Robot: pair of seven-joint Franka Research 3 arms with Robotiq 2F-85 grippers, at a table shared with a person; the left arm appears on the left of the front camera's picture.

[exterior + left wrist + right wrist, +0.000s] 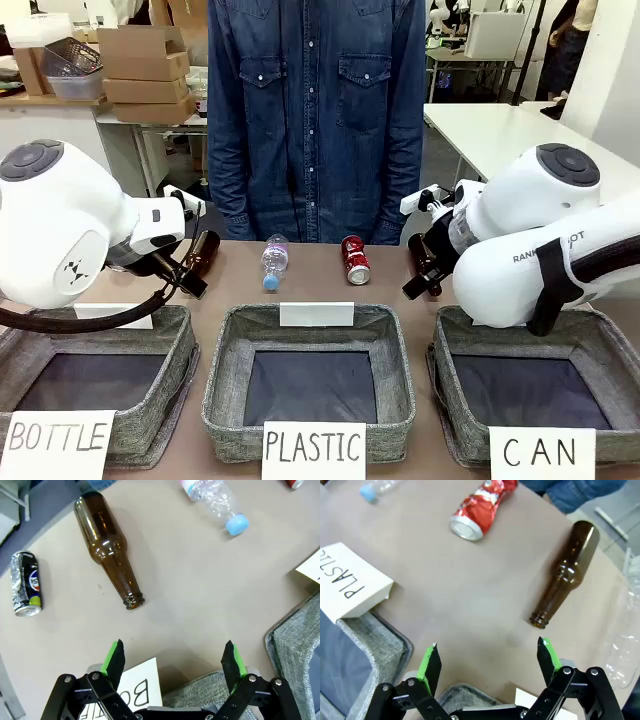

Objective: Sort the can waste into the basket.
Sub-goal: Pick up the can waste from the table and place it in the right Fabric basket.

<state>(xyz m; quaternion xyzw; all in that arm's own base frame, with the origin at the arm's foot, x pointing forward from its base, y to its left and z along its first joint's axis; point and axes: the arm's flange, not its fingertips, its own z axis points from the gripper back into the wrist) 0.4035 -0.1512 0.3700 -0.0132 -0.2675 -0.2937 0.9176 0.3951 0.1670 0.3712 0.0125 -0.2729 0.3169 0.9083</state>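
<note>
A crushed red can [355, 260] lies on the brown table behind the baskets, ahead and left of my right gripper [487, 662], which hangs open over bare table. The same red can [480, 507] lies apart from its green pads [431, 661]. A black and silver can [25, 582] lies far left of my left gripper [174, 662], also open with nothing between its fingers. The grey basket [600, 330] with the CAN sign [542, 452] stands at front right under my right arm [530, 240].
One brown glass bottle [107, 547] lies before the left gripper and another brown bottle [565, 575] before the right. A clear plastic bottle [275, 262] lies mid-table. The PLASTIC basket [225, 370] and BOTTLE basket [180, 340] stand in front. A person in denim [315, 110] stands across.
</note>
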